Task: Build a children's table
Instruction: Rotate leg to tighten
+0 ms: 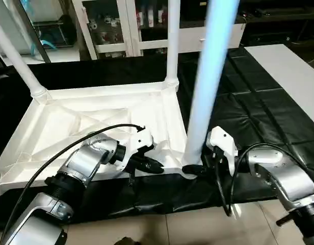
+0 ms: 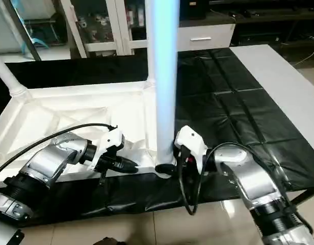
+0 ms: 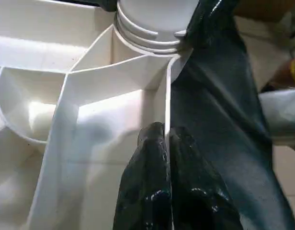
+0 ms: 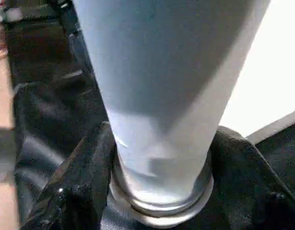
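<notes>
Assembly of the children's table (image 1: 96, 115) is judged well past the midpoint. Its white panel (image 1: 60, 122) lies upside down, ribbed side up, on the black-covered tabletop (image 1: 259, 112), towards the near edge. Taking the panel as the clock face in the head views, one leg (image 1: 22, 69) stands in the 10 o'clock corner socket and a second leg (image 1: 172, 46) in the 1 o'clock socket; both look seated and upright. A third leg (image 1: 210, 76) stands upright at the 5 o'clock corner with its ringed base at the socket. Whether it is pressed fully home cannot be told. The 7 o'clock corner sits at the picture edge; a fourth leg is judged to stand in it, mostly out of view. The left gripper (image 1: 153, 164) lies at 6 o'clock, its fingers (image 3: 147, 191) pinched narrow on the panel's thin edge wall, steadying it. The right gripper (image 1: 195, 169) lies at the base of the third leg, its fingers (image 4: 85, 182) clasping either side of the collar. Remaining work, as judged: confirm the third leg's seating, then turn the table upright. Tiled floor (image 1: 187, 224) lies just beyond the near edge.
</notes>
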{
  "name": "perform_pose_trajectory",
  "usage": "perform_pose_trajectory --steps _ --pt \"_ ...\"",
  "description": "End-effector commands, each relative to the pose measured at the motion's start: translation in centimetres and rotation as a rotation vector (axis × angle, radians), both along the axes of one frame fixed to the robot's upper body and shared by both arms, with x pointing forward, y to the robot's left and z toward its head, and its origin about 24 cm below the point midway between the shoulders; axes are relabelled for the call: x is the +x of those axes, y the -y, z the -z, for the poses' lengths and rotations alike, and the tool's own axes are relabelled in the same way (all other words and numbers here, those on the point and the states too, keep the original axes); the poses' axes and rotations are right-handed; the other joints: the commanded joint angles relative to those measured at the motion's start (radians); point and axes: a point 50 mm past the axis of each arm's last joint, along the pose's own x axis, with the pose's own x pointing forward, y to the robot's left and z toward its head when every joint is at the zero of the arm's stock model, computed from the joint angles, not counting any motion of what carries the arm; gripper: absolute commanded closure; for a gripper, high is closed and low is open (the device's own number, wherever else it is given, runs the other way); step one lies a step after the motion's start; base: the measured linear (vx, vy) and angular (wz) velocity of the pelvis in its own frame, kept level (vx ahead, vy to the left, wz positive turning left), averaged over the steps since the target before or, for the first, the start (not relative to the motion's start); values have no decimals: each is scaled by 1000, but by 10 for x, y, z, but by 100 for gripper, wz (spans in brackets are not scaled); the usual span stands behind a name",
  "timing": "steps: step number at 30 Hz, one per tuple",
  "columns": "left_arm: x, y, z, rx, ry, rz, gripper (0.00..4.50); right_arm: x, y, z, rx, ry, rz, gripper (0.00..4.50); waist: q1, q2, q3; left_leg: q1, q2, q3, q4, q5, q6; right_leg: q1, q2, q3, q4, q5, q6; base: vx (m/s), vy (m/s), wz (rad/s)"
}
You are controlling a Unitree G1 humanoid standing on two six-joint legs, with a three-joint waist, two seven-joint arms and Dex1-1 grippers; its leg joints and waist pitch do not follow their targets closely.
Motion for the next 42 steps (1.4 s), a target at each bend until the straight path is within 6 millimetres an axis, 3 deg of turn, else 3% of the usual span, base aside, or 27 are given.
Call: perform_pose_trajectory --steps 1,2,3,4,6,8,9,11,12,14,15,17,19,21,23,27,28,29,32,35,37,40,41,42 --pt "11 13 -5 -28 56 -66 450 18 -1 7 19 12 237 188 -8 -23 -57 23 35 -18 -77 -243 42 35 -28 21 -76 -250 -230 0 0 0" --pt "11 13 -5 -28 56 -66 450 18 -1 7 19 12 237 188 -8 -23 -57 23 35 -18 -77 -243 42 35 -28 21 -76 -250 -230 0 0 0" --pt "18 17 -4 -28 87 -127 450 23 -3 11 35 11 325 189 -14 -24 -57 26 34 -22 -81 -275 8 35 -28 21 -81 -311 -204 0 0 0" --pt "23 21 -3 -27 113 -173 450 27 -7 14 41 14 388 189 -15 -25 -58 27 34 -22 -81 -280 1 35 -28 20 -81 -312 -200 0 0 0" --pt "32 29 -3 -22 162 -248 450 34 -12 19 42 24 504 189 -23 -25 -56 26 29 -22 -82 -297 -12 29 -27 21 -85 -324 -191 0 0 0" --pt "38 35 -4 -20 196 -309 450 40 -17 23 43 28 582 189 -28 -26 -58 20 28 -26 -85 -296 -17 35 -29 20 -86 -334 -174 0 0 0" --pt "46 47 -5 3 263 -389 450 49 -23 28 29 40 717 189 -28 -22 -58 24 28 -25 -84 -302 -17 30 -28 20 -88 -324 -173 0 0 0" --pt "50 52 -5 16 297 -421 450 53 -28 30 20 42 767 189 -31 -24 -61 28 26 -26 -83 -308 -28 29 -28 19 -88 -324 -174 0 0 0" --pt "55 63 -7 30 349 -477 450 60 -36 33 11 40 862 189 -29 -24 -60 26 27 -25 -84 -296 -21 30 -28 20 -91 -310 -174 0 0 0" --pt "57 68 -7 30 369 -501 450 62 -41 35 6 35 893 189 -30 -23 -65 21 26 -26 -81 -261 -10 36 -29 20 -85 -244 -184 0 0 0" --pt "59 77 -8 35 399 -539 450 68 -50 35 10 36 948 189 -29 -17 -67 22 24 -25 -79 -248 -7 35 -27 19 -82 -221 -188 0 0 0" --pt "59 82 -9 32 418 -522 450 73 -54 31 5 62 977 189 -29 -18 -70 21 23 -24 -76 -220 8 39 -26 17 -78 -149 -208 0 0 0" --pt "59 82 -8 28 415 -519 450 75 -55 29 11 75 991 189 -25 -13 -75 18 24 -23 -70 -169 37 45 -28 16 -67 -60 -225 0 0 0" --pt "59 81 -7 32 415 -514 450 76 -55 28 19 82 1002 189 -23 -16 -80 15 23 -21 -62 -87 90 50 -27 13 -56 63 -252 0 0 0" --pt "59 77 -4 42 415 -511 450 77 -58 26 74 73 999 189 -24 -14 -77 17 25 -19 -63 -113 110 48 -29 11 -61 32 -265 0 0 0" --pt "60 71 0 49 420 -511 450 77 -67 17 176 123 915 189 -27 -10 -72 21 29 -21 -71 -183 85 48 -30 11 -71 -62 -256 0 0 0" --pt "60 70 0 50 420 -511 450 77 -68 16 183 131 907 154 -28 -12 -72 22 30 -21 -72 -185 77 47 -28 12 -70 -60 -254 0 0 0" --pt "60 70 1 50 420 -511 450 77 -67 15 183 144 905 119 -27 -12 -73 22 30 -21 -71 -176 78 48 -28 12 -68 -44 -256 0 0 0" --pt "59 69 1 43 418 -498 450 74 -56 8 192 199 892 97 -26 -16 -70 17 30 -21 -72 -168 94 51 -30 12 -68 -34 -250 0 0 0" --pt "59 70 0 24 423 -479 450 67 -36 1 169 254 898 77 -23 -15 -69 21 32 -21 -74 -184 88 48 -29 13 -73 -73 -239 0 0 0" --pt "59 71 -2 6 428 -466 450 58 -24 -2 146 287 875 73 -19 -16 -71 21 34 -23 -73 -164 89 52 -27 15 -71 -46 -217 0 0 0" --pt "57 75 -6 -65 444 -445 450 32 -5 -6 156 289 821 73 -22 8 -70 21 30 -24 -72 -167 97 52 -26 14 -71 -26 -216 0 0 0" --pt "57 75 -7 -73 447 -444 450 29 -4 -7 158 288 813 73 -19 -7 -70 22 34 -23 -71 -175 105 53 -28 15 -76 -28 -211 0 0 0" --pt "57 75 -8 -78 447 -448 450 28 -4 -7 158 289 813 73 -21 -9 -72 17 31 -24 -71 -167 108 57 -29 14 -74 -29 -216 0 0 0"
